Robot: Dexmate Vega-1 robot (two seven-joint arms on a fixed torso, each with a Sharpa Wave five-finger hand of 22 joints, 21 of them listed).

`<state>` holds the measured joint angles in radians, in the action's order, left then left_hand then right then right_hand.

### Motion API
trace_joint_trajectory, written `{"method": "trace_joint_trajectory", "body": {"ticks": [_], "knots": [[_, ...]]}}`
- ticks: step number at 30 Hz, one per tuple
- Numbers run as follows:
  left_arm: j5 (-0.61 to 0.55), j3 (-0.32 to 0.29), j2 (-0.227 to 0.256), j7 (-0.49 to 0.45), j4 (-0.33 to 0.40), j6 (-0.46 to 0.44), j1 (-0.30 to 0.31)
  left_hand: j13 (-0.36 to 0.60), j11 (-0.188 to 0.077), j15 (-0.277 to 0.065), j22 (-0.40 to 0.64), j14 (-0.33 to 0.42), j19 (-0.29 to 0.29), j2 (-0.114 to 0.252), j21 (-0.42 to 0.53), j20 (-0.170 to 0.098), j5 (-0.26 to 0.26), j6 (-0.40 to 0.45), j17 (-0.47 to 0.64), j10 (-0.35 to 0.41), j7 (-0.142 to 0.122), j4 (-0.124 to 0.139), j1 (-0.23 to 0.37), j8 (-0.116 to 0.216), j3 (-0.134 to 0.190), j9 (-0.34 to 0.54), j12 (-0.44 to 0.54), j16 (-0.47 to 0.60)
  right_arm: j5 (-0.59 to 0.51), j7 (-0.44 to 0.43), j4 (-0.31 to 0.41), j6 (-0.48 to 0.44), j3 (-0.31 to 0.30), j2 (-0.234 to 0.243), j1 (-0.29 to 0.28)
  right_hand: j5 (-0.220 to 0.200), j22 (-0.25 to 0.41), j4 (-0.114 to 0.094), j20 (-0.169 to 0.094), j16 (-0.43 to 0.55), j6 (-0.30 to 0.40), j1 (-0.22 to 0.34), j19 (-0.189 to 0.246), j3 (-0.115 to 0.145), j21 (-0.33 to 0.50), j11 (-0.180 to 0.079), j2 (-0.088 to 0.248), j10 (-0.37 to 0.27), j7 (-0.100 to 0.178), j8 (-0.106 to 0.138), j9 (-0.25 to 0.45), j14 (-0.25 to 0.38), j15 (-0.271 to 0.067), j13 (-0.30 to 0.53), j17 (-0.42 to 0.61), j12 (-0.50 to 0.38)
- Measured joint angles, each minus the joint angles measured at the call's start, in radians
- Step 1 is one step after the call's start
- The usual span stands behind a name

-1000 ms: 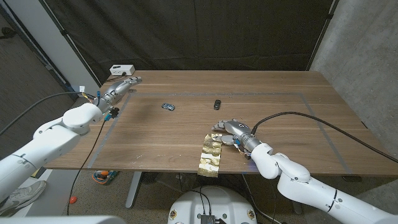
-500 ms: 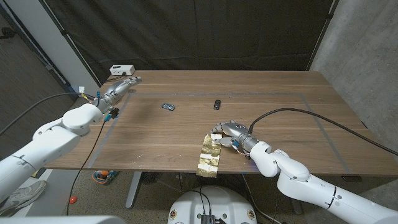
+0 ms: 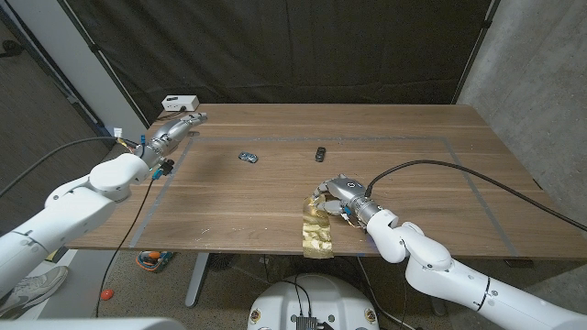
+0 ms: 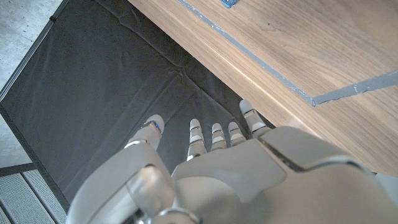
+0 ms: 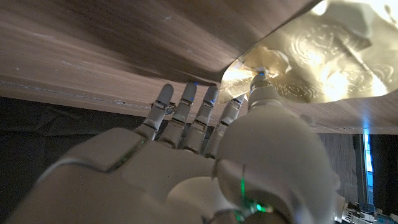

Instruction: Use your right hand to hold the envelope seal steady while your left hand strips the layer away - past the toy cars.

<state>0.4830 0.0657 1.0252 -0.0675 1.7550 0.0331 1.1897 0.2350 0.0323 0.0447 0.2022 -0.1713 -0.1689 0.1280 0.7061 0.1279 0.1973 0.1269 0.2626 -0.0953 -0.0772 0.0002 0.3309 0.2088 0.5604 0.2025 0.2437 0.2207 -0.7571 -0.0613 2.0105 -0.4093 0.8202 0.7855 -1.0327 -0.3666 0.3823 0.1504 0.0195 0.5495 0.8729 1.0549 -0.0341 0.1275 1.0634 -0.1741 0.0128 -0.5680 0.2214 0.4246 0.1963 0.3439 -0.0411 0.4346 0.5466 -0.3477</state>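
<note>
In the head view, a gold foil envelope (image 3: 317, 229) lies at the near edge of the wooden desk (image 3: 404, 147), its lower end hanging over that edge. The right hand (image 3: 337, 194) sits at the envelope's far end, fingers on the foil's top right corner; whether they pinch it or only press on it I cannot tell from here. Two toy cars stand farther back on the desk: a blue car (image 3: 247, 157) and a dark car (image 3: 319, 153), well apart from the envelope and from each other. The left hand (image 3: 176, 127) reaches toward the far left corner of the desk, fingers straight and released, holding nothing. A small white box (image 3: 180, 102) sits just beyond it, at the desk's back edge. Grey tape lines (image 3: 385, 139) mark a rectangle on the desk top.

In the left wrist view, the left hand (image 4: 211, 174) has its fingers (image 4: 196, 138) stretched out and apart over the dark curtain (image 4: 112, 81), beside the desk edge (image 4: 261, 87).

In the right wrist view, the right hand (image 5: 205, 155) lies against the wood with its fingers (image 5: 186, 102) extended, and one fingertip touches the crinkled gold envelope (image 5: 311, 56), whose edge lifts off the desk there.
</note>
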Motion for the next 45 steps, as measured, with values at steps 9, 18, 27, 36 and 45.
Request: {"method": "trace_joint_trajectory", "body": {"ticks": [9,18,27,36,45], "knots": [[-0.001,-0.003,0.0,0.0,0.006,0.0,0.003,0.0,0.005,0.0,0.0,0.0,0.0,0.0,0.0,0.0,0.0,0.0,0.0,-0.005,0.0,0.0,0.0,0.0,0.0,0.0,0.0,0.0,-0.013,-0.04,-0.017,0.002,-0.007,-0.01,-0.018,0.005,-0.011,0.007,-0.02,0.007,0.139,0.027,0.019,0.023,0.02,-0.025,-0.006,-0.068,0.043,0.017,0.0,0.044,-0.004,-0.022,-0.009,-0.004],[-0.005,-0.01,-0.003,0.0,0.014,0.001,0.012,0.0,0.0,0.0,0.0,0.0,0.0,0.004,0.0,0.0,0.0,-0.011,0.0,-0.011,0.001,0.0,-0.004,0.0,0.0,0.0,0.0,0.0,0.032,-0.205,-0.074,0.078,-0.047,-0.045,-0.063,0.032,-0.021,0.0,-0.014,0.007,0.159,0.034,0.025,0.038,0.029,-0.021,-0.003,-0.093,0.026,0.028,0.0,0.08,-0.005,-0.027,-0.019,-0.004],[-0.016,-0.002,-0.013,-0.001,0.019,0.011,0.009,0.0,0.005,0.0,0.0,0.0,-0.004,0.004,0.0,0.004,0.0,-0.012,-0.001,-0.016,0.0,0.004,-0.004,0.0,0.004,0.0,0.0,0.0,0.06,-0.467,-0.197,0.178,-0.084,-0.151,-0.095,0.051,-0.03,-0.006,-0.022,0.006,0.244,0.03,0.032,0.052,0.047,-0.02,0.0,-0.127,-0.023,0.028,0.0,0.127,-0.006,-0.027,-0.028,-0.007],[-0.04,0.024,-0.027,-0.002,0.024,0.034,-0.009,0.0,0.001,0.0,0.0,0.0,-0.005,-0.026,-0.004,0.005,-0.013,-0.002,-0.007,-0.012,-0.023,-0.008,-0.001,0.0,-0.008,0.0,0.0,0.0,0.014,-0.796,-0.328,0.277,-0.165,-0.31,-0.12,0.072,-0.042,0.001,-0.02,0.007,0.246,0.027,0.044,0.076,0.063,-0.031,0.004,-0.179,-0.025,0.029,0.0,0.167,-0.006,-0.027,-0.037,-0.015],[-0.055,0.063,-0.053,0.019,0.022,0.077,-0.04,0.0,-0.01,0.01,-0.003,-0.001,-0.001,-0.093,-0.007,0.01,-0.017,0.095,-0.012,0.005,0.016,-0.044,0.01,0.039,-0.035,0.0,0.008,0.0,-0.191,-0.964,-0.441,0.419,-0.379,-0.544,-0.164,0.082,-0.044,0.002,-0.01,0.0,0.245,0.027,0.042,0.088,0.07,-0.026,0.003,-0.195,-0.025,0.03,0.0,0.182,-0.007,-0.027,-0.042,-0.015]]}}
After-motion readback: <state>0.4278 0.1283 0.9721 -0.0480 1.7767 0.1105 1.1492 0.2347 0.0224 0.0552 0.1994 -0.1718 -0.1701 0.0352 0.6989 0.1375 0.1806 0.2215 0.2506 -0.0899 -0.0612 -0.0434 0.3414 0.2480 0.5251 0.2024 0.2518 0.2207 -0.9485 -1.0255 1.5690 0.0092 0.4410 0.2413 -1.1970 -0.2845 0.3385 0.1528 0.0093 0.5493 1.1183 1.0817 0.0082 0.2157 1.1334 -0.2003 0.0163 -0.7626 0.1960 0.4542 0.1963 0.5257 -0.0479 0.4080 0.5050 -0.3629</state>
